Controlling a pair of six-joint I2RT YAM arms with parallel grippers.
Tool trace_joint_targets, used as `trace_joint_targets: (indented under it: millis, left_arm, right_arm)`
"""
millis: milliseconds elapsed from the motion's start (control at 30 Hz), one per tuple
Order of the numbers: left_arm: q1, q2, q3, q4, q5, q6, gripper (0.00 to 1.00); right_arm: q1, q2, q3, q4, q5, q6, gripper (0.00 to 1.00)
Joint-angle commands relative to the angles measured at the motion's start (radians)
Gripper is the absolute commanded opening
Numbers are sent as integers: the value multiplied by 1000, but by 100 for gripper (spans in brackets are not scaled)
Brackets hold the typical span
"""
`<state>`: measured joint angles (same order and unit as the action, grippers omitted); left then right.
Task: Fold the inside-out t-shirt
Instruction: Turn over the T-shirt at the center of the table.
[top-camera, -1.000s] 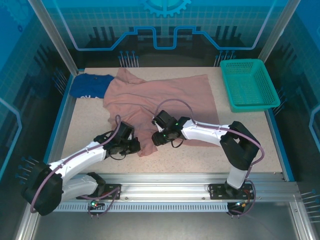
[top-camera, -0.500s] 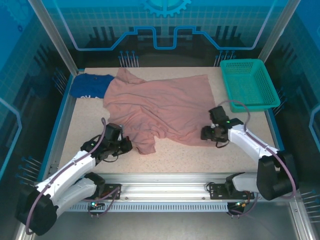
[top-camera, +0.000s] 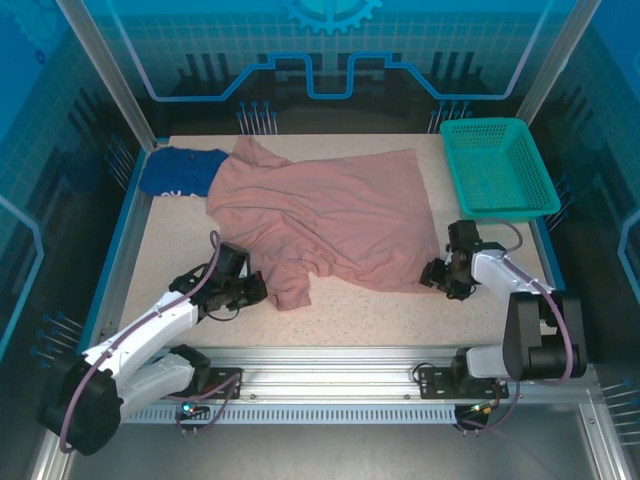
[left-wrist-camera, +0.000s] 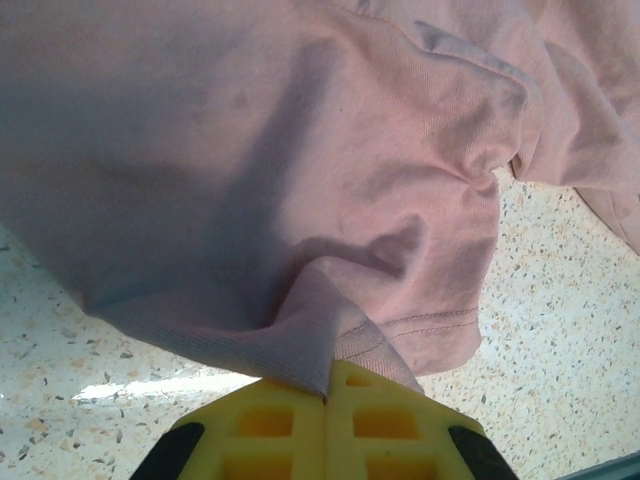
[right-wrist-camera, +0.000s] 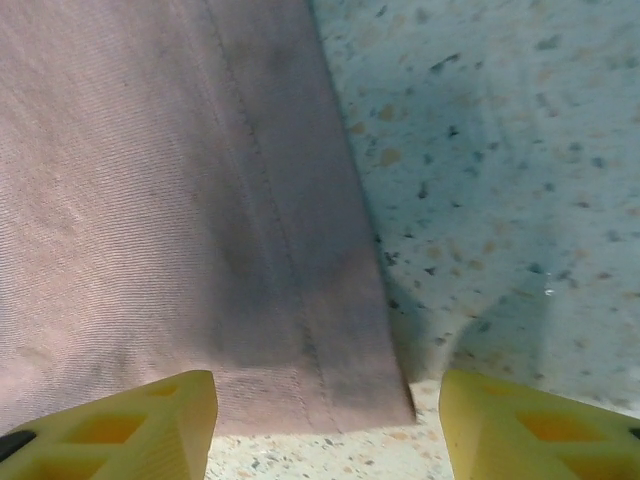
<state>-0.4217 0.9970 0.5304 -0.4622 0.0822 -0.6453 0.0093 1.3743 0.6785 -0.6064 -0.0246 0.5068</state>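
The soft dusty-pink, short-sleeved cloth t-shirt (top-camera: 325, 215) lies spread across the middle of the speckled beige table (top-camera: 380, 315), its seams and hem stitching outward; its far-left corner overlaps a dark blue folded garment (top-camera: 178, 172), and a teal plastic mesh basket (top-camera: 500, 213) stands well apart at the far right.

The left hand (top-camera: 258, 292) sits at the shirt's near-left flap, clenched on a ridge of pink fabric; in the left wrist view the yellow fingers (left-wrist-camera: 270, 425) meet with the cloth (left-wrist-camera: 250, 150) drawn up into a peak between them. The grip appears meant to anchor this corner so the fabric does not slide while the other side is worked.

The right hand (top-camera: 438, 276) rests low at the shirt's near-right corner, released; in the right wrist view its two yellow fingertips (right-wrist-camera: 160, 415) stand wide apart on either side of the stitched hem corner (right-wrist-camera: 150, 200), which lies flat on the table and is not pinched. This placement suggests either a fresh release or an approach to take that corner.

Compared with one second ago, the right hand has travelled from the centre, just beside the left hand, out to the right edge; the near-right portion of the shirt, already spread out then, has hardly changed. Since half a second ago the right hand has shifted slightly further right, off the fabric's edge; the left hand has stayed clamped, almost in place.
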Motion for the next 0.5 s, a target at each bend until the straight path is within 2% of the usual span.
trace_joint_targets:
  millis: [0, 100, 267, 400, 467]
  left_arm:
    - [11, 0, 26, 11, 26, 29, 0]
    - [15, -2, 26, 9, 28, 29, 0]
    - [21, -7, 25, 2, 25, 31, 0]
    - [43, -33, 29, -17, 12, 32, 0]
    - [63, -67, 33, -39, -6, 30, 0]
  right_arm:
    - [21, 29, -9, 35, -27, 27, 58]
    - [34, 50, -8, 49, -6, 30, 50]
    - [64, 47, -5, 63, 35, 42, 29]
    - [63, -11, -2, 69, 45, 39, 13]
    - [63, -70, 6, 60, 54, 27, 8]
